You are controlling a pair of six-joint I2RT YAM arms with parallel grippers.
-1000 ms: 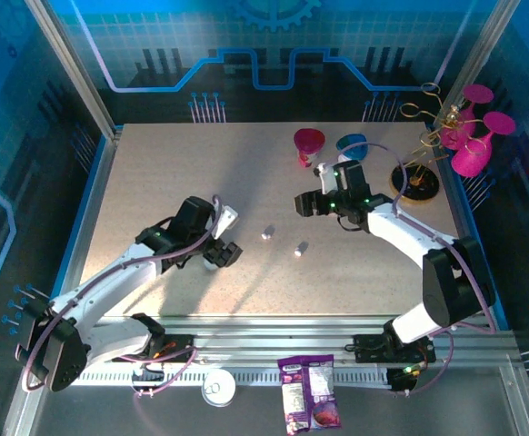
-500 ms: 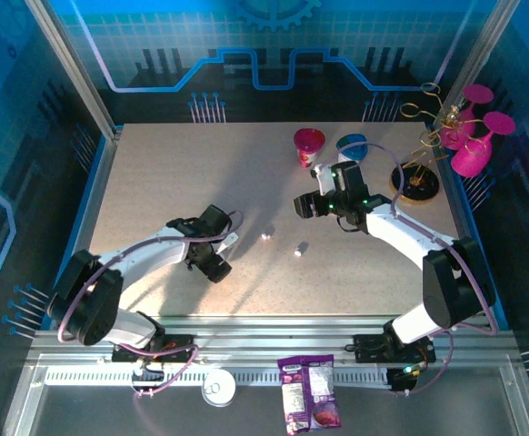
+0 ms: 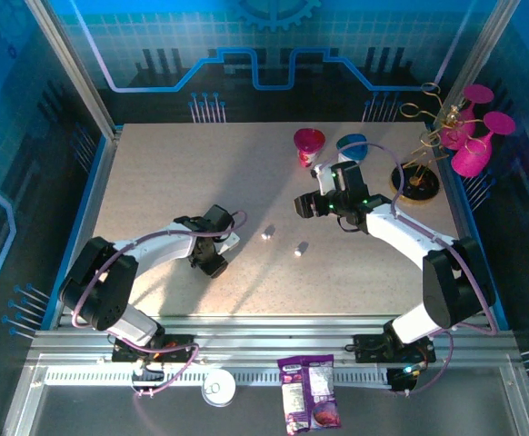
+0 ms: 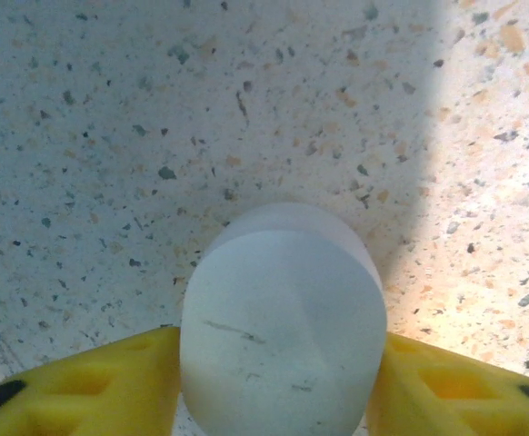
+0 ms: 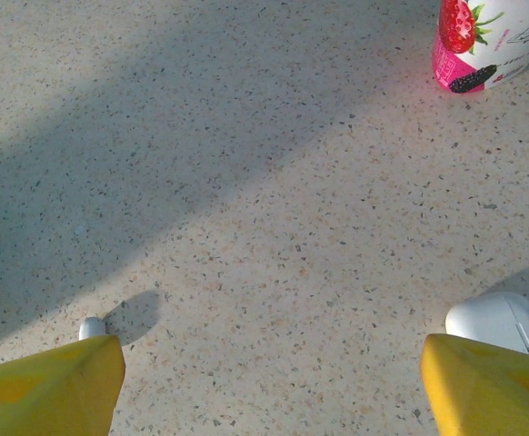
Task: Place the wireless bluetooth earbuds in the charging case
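Speckled tabletop point(image 3: 155, 182) lies under both arms, and on it we see the left gripper point(image 4: 283, 363) clamped on both sides of a white charging case point(image 4: 283, 300), whose inside we cannot see. Our right gripper point(image 5: 272, 359) stands spread wide and holds nothing, with a second case point(image 5: 499, 322) just beside one finger. One earbud point(image 3: 266, 234) and another earbud point(image 3: 298, 248) lie loose between the arms, outside any case.

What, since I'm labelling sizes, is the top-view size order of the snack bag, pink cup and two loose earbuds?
1. snack bag
2. pink cup
3. left earbud and right earbud: equally tiny, so no ranking between them.
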